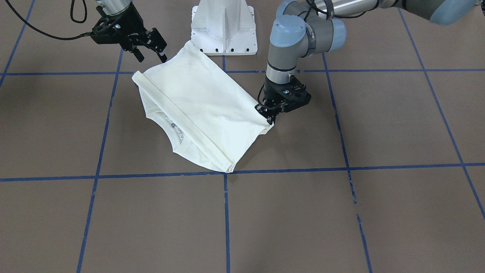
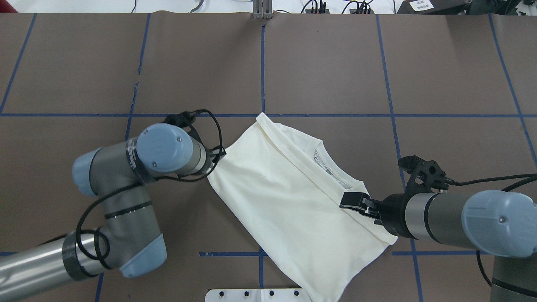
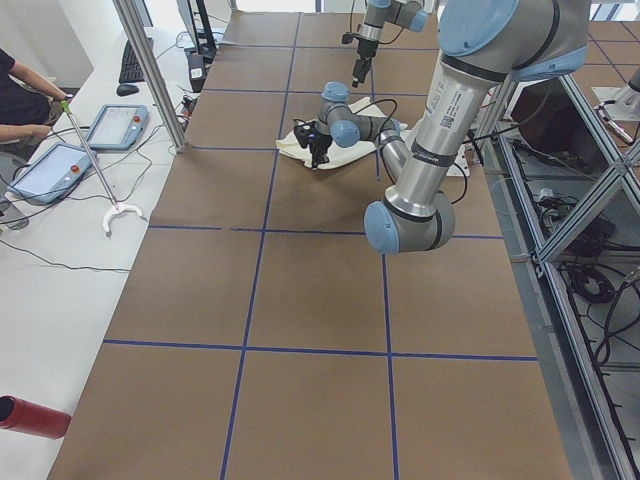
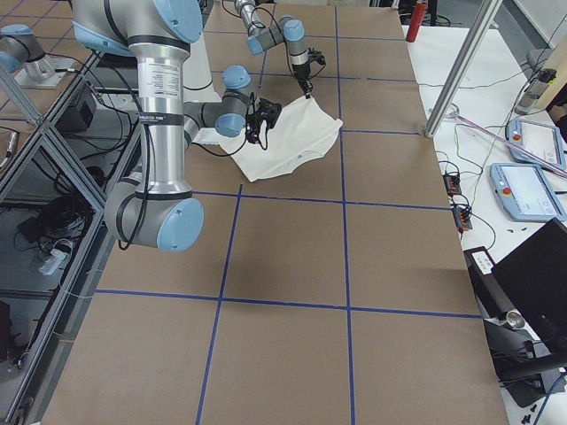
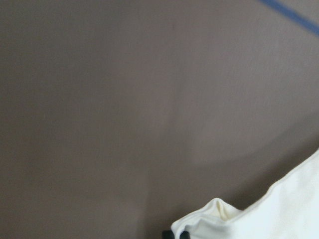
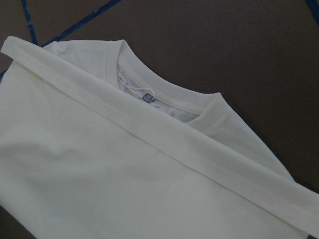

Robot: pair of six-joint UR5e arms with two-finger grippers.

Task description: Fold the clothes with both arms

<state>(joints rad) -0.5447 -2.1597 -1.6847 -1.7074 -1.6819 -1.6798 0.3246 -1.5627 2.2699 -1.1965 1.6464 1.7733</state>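
The clothes are one cream long-sleeved T-shirt (image 1: 204, 102) lying folded and slanted on the brown table, plain side up. The hem crosses it below the neckline (image 6: 169, 99), where a small label shows. My left gripper (image 1: 269, 118) is shut on the shirt's side corner (image 5: 214, 211), low at the table; in the overhead view the wrist hides it. My right gripper (image 1: 151, 53) hangs open well above the opposite edge of the T-shirt (image 2: 285, 197), with nothing between its fingers (image 2: 352, 199). No print shows.
The white pedestal base (image 1: 223, 26) stands right behind the shirt. Blue tape lines (image 1: 226, 212) grid the brown table top. A person sits with teach pendants (image 3: 50, 165) beside the table, where a red cylinder (image 3: 30, 415) also lies.
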